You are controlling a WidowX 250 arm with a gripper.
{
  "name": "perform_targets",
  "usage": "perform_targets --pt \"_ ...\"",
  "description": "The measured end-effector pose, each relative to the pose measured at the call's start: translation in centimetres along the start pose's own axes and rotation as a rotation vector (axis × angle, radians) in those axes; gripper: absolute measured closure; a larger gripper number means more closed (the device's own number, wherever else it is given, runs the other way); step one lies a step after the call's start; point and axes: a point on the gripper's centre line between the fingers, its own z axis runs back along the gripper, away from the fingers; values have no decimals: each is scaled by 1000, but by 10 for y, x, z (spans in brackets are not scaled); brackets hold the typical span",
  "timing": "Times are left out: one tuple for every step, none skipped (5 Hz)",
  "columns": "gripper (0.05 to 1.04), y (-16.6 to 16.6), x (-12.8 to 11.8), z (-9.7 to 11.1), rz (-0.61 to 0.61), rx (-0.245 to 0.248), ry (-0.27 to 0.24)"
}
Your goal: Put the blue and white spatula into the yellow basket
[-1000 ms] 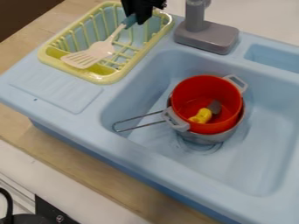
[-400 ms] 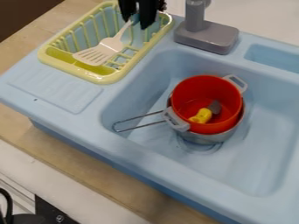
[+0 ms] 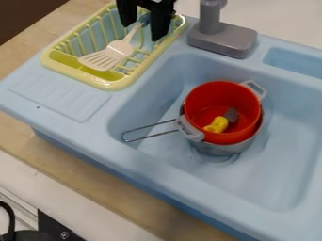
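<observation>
Since the earlier frames, gripper (image 3: 143, 32) fingers have spread wider apart, and the blue-handled spatula w/ white slotted blade (image 3: 118, 47) has shifted: blade now sits a bit farther from the left rim of the basket than in the first frame, same spot as in the second. Gripper cond.: open, one black finger each side of the spatula's handle, visible gap btwn. them; no grip noted. Gripper pos.: top edge of view, over upper part of the yellow plastic rack-style basket (image 3: 112, 85). Spatula loc.: inside basket, blade twd. the lower end, handle running up & right, blue part btwn. the fingers. Basket is at upper L of the light blue plastic sink unit (image 3: 82, 117), beside the ribbed drainboard (image 3: 60, 96). Sink basin: red pot (image 3: 196, 101) w/ light grey side handles, nested in a silver metal pot (image 3: 217, 148) w/ long wire handle pointing L. Small yellow object (image 3: 217, 124) & dark grey piece (image 3: 230, 115) inside the red pot, ID n/a. Grey faucet (image 3: 211, 21) stands behind the basin, R of basket. Unit rests on light wood counter (image 3: 25, 136). Black cable (image 3: 9, 219) at lower L edge.
</observation>
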Motion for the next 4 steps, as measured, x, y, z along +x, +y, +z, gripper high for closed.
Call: perform_targets --pt "87 -1 -3 6 -65 13 -39" --pt "87 -1 -12 29 -138 31 -110" --pt "87 -4 -26 35 -151 16 -98" --pt "87 -8 -46 45 -198 -3 -103"
